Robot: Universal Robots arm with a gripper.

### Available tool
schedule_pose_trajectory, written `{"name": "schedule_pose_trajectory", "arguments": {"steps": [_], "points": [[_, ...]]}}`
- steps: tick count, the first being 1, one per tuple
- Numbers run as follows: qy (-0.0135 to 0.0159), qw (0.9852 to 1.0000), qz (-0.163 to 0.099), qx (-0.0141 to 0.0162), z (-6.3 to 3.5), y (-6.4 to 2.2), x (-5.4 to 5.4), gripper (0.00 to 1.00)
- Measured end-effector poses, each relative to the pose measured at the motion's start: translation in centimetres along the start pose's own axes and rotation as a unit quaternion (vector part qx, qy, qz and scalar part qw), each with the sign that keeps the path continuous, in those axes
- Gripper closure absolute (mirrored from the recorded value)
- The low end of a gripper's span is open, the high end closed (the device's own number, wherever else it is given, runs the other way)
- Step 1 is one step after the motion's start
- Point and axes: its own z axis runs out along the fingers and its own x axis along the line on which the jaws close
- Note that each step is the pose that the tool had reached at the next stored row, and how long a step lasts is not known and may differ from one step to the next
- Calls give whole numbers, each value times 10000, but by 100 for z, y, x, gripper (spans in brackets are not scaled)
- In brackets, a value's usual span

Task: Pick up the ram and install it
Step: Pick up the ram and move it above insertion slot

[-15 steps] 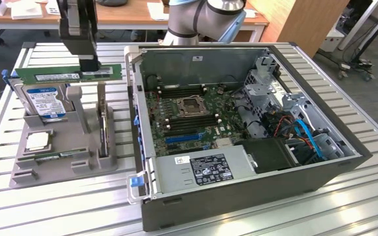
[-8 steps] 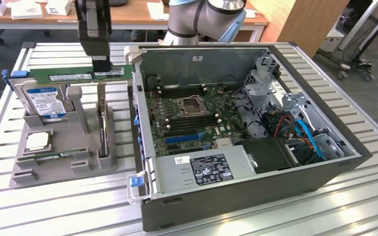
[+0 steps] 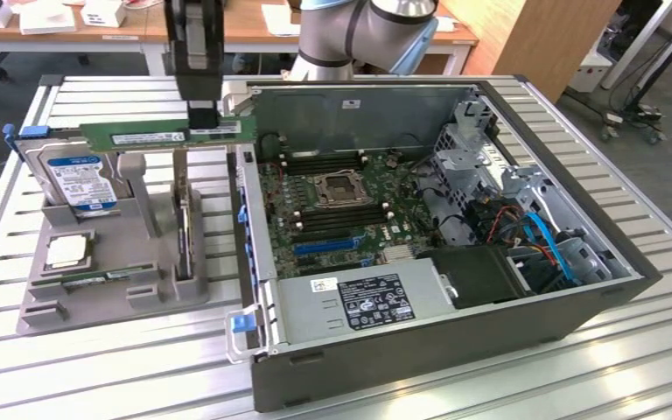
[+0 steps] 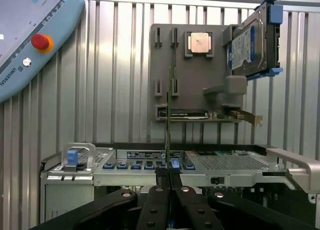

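Note:
The ram (image 3: 161,134) is a long green stick with a white sticker. It hangs level in the air above the grey holder (image 3: 115,289), at the exterior view's left of the open computer case (image 3: 430,350). My gripper (image 3: 203,121) comes down from above and is shut on the ram's top edge, towards the end nearer the case. In the wrist view the ram (image 4: 168,125) shows edge-on as a thin upright line rising from between my gripper's (image 4: 168,182) fingers. The motherboard (image 3: 336,197) lies inside the case with dark memory slots (image 3: 325,163) beside the processor socket.
The holder also carries a silver hard drive (image 3: 80,179) with a blue label, an upright card (image 3: 182,229), a square chip (image 3: 66,251) and a flat stick (image 3: 94,278). A teach pendant (image 4: 30,35) lies on the slatted table (image 3: 102,367). The case's power supply (image 3: 366,302) sits at the front.

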Motion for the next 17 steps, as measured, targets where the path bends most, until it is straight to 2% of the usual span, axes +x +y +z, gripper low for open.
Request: {"name": "schedule_pose_trajectory", "arguments": {"steps": [17], "points": [[-5, 10000, -3, 0, -4, -479, 39, 89]]}}
